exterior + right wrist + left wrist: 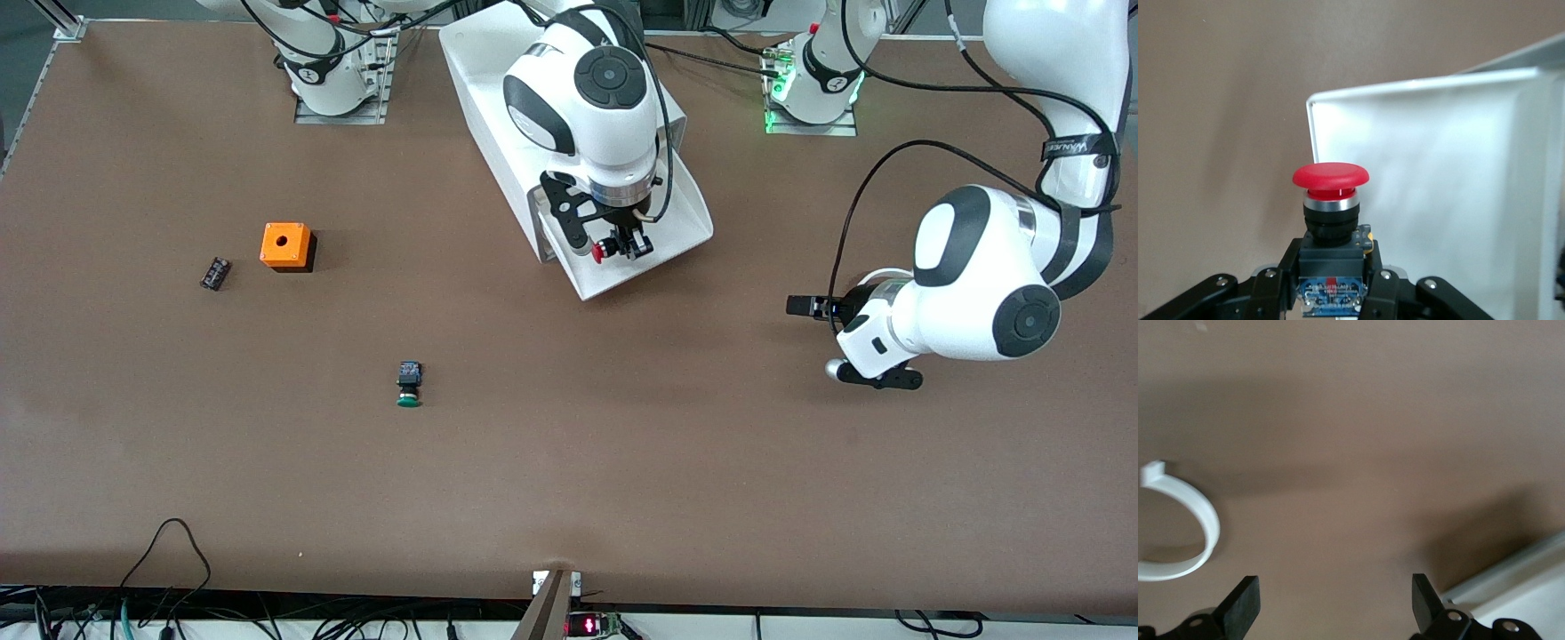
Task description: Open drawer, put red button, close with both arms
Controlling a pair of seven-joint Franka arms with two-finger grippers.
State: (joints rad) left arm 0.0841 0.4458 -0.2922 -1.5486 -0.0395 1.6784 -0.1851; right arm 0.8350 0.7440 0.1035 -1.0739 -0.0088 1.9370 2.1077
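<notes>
In the front view there are 2 arms, 1 white cabinet point(498, 71) with 1 drawer point(680, 222) pulled out toward the camera, 2 push buttons, 1 orange box point(285, 244) with a round hole in its top, and 1 small dark part point(214, 273) just beside that box. The right gripper point(620, 246) hangs over the open drawer near its front rim, clamped on the red button point(598, 252), whose cap points toward the right arm's end of the table. The left gripper point(805, 333) hangs high over bare table toward the left arm's end, well apart from the drawer; 1 finger points toward the drawer. The green button point(409, 387) lies on its side, nearer to the camera than the orange box and well apart from everything. The brown table point(622, 462) is bare and wide between the drawer front and the camera-side edge. In the left wrist view, 2 black fingertips point(1245, 603) stand wide apart with only table between them; 1 white ring point(1201, 527) curves to one side and 1 pale drawer edge point(1525, 570) shows at a corner. In the right wrist view, the fingers point(1275, 283) grip the button's black body point(1335, 257), the red cap point(1331, 175) over the drawer's white floor point(1438, 200) close to its rounded corner rim.
</notes>
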